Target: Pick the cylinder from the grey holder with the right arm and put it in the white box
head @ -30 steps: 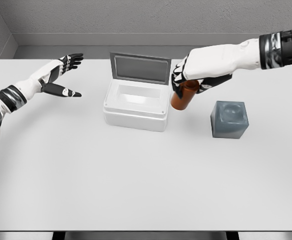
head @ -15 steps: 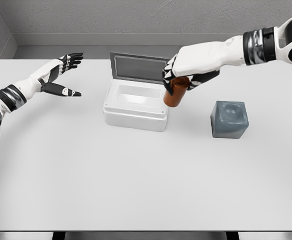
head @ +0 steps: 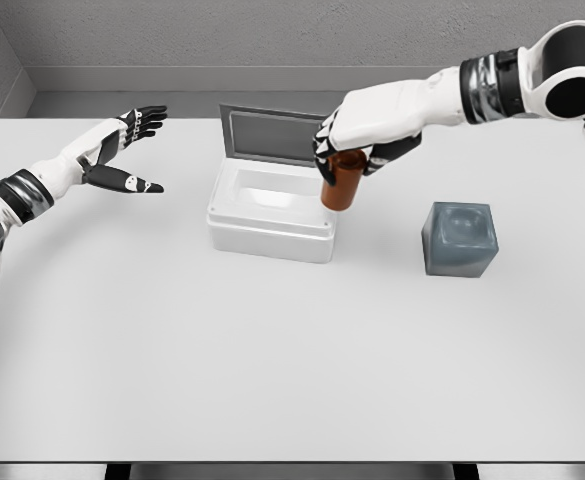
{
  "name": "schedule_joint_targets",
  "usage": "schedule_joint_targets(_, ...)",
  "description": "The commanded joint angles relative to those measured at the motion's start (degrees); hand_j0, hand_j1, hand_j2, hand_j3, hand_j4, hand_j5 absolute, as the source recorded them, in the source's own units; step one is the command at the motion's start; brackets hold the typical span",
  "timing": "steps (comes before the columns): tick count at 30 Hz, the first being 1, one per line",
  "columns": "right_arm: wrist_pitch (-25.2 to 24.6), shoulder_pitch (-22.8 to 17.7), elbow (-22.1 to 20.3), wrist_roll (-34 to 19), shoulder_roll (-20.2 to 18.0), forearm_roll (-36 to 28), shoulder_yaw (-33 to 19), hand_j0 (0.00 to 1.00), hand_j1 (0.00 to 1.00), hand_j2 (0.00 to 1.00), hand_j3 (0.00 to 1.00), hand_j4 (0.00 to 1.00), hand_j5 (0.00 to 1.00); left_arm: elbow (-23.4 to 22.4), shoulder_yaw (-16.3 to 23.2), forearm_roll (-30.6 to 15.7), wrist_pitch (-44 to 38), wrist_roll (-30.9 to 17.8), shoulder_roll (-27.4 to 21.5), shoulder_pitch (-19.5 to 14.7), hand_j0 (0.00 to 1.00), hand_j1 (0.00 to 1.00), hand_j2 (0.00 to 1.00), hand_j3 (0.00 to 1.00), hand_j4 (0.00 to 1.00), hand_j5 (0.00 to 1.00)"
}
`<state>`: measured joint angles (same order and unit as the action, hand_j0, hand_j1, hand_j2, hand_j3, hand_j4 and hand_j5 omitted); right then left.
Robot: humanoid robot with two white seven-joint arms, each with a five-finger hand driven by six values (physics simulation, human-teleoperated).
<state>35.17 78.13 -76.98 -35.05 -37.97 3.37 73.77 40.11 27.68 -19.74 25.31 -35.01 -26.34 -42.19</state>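
Grey walls back a white worktop point(head: 272, 350). Right robot hand point(head: 347, 145) grips the top of the brown cylinder point(head: 343, 183), fingers curled round it. Cylinder hangs upright over the right rim of the open white box point(head: 270, 213), not yet inside; the grey holder point(head: 459, 238) stands empty to the right.

Risk: release here could land the cylinder on the rim, tipping it onto the worktop. Descent too near the wall could knock the box.

Left robot hand point(head: 122, 150) rests open, well apart. No readable writing or labels.
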Motion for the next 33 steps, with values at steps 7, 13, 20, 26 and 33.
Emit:
schedule_joint_targets(7, -0.17, 0.18, 3.51, 0.05, 3.08, -0.3, 0.67, 0.45, 0.45, 0.45, 0.45, 0.45, 0.45, 0.06, -0.08, -0.39, 0.0, 0.01, -0.02, 0.0, 1.0, 1.0, 1.0, 1.0, 1.0, 1.0)
schedule_joint_targets(13, -0.17, 0.18, 5.26, 0.05, 4.49, -0.3, 0.85, 0.46, 0.46, 0.46, 0.46, 0.46, 0.46, 0.06, -0.08, -0.39, 0.0, 0.01, -0.02, 0.0, 1.0, 1.0, 1.0, 1.0, 1.0, 1.0)
schedule_joint_targets(20, -0.17, 0.18, 5.44, 0.05, 4.49, -0.3, 0.85, 0.46, 0.46, 0.46, 0.46, 0.46, 0.46, 0.06, -0.08, -0.39, -0.09, 0.01, -0.02, 0.0, 1.0, 1.0, 1.0, 1.0, 1.0, 1.0)
schedule_joint_targets(26, -0.17, 0.18, 6.14, 0.05, 4.75, -0.3, 0.85, 0.46, 0.46, 0.46, 0.46, 0.46, 0.46, 0.06, -0.08, -0.39, -0.09, 0.01, -0.02, 0.0, 1.0, 1.0, 1.0, 1.0, 1.0, 1.0)
schedule_joint_targets(33, -0.17, 0.09, 6.14, 0.05, 4.84, -0.21, 0.85, 0.51, 0.51, 0.51, 0.51, 0.51, 0.51, -0.03, -0.08, -0.39, -0.09, 0.01, -0.02, -0.09, 1.0, 1.0, 1.0, 1.0, 1.0, 1.0)
